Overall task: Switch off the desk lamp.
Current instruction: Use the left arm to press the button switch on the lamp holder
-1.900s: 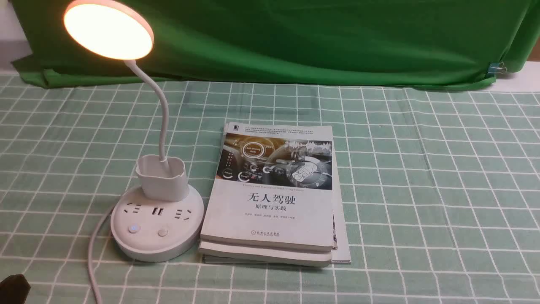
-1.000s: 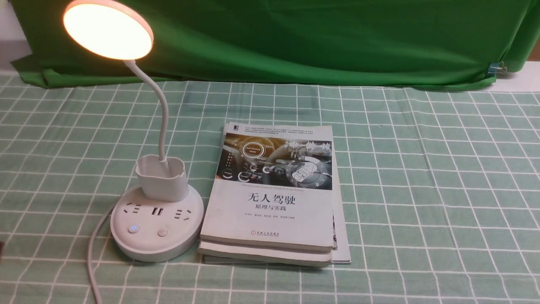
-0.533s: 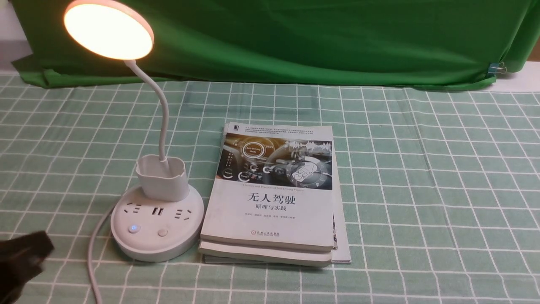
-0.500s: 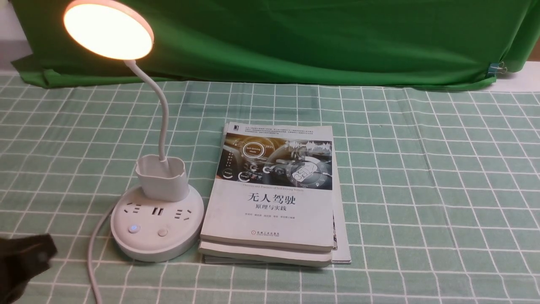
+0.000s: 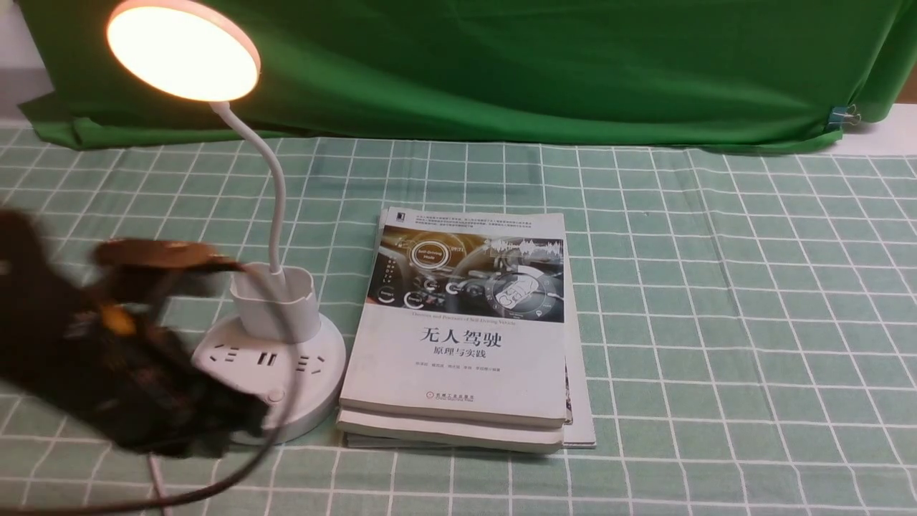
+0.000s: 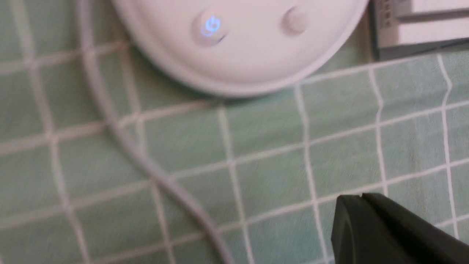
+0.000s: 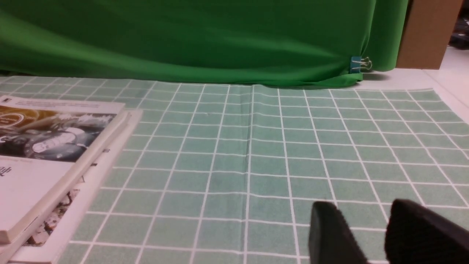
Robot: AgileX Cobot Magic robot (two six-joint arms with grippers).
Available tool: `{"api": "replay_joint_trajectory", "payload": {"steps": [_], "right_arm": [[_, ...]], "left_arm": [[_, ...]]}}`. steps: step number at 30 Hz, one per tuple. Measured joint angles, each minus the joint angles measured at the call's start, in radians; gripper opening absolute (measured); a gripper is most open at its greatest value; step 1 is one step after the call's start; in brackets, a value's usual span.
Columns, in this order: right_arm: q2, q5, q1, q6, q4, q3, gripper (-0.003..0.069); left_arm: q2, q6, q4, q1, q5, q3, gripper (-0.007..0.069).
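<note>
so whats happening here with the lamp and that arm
The robot's left arm, blurred in the front view, is over the near left side of the desk lamp. The lamp's head is lit and its power button glows blue, so it is not off yet. The left pincer looks shut, over the checked cloth and short of the button. The right pincer is open, away from the stacked books.

Left arm (image 5: 107, 344): a motion-blurred dark smear that hides the left side of the desk lamp (image 5: 286, 358) base, including one button.
Lamp head (image 5: 183, 50): clipped by the front view's top edge.
Left gripper (image 6: 361, 201): mostly cut off by the wrist picture's edge.
Book (image 5: 458, 337) small print: unreadable.
</note>
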Motion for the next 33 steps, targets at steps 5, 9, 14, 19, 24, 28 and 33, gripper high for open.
{"api": "replay_joint_trajectory", "payload": {"steps": [5, 9, 14, 19, 24, 28, 33], "right_arm": [[0.000, 0.000, 0.000, 0.000, 0.000, 0.000, 0.0242], [0.000, 0.000, 0.000, 0.000, 0.000, 0.000, 0.0242], [0.000, 0.000, 0.000, 0.000, 0.000, 0.000, 0.0242], [0.000, 0.000, 0.000, 0.000, 0.000, 0.000, 0.0242], [0.000, 0.000, 0.000, 0.000, 0.000, 0.000, 0.0242], [0.000, 0.000, 0.000, 0.000, 0.000, 0.000, 0.0242], [0.000, 0.000, 0.000, 0.000, 0.000, 0.000, 0.0242]], "left_arm": [[0.171, -0.007, 0.039, -0.028, 0.017, -0.123, 0.0001], [0.268, -0.007, 0.078, -0.028, 0.017, -0.200, 0.0001], [0.336, -0.007, 0.097, -0.028, 0.013, -0.270, 0.0001], [0.405, -0.007, 0.103, -0.028, 0.005, -0.296, 0.0001], [0.463, -0.007, 0.110, -0.028, 0.011, -0.309, 0.0001], [0.470, -0.007, 0.112, -0.028, 0.017, -0.315, 0.0001], [0.442, -0.007, 0.113, -0.028, 0.017, -0.309, 0.0001]]}}
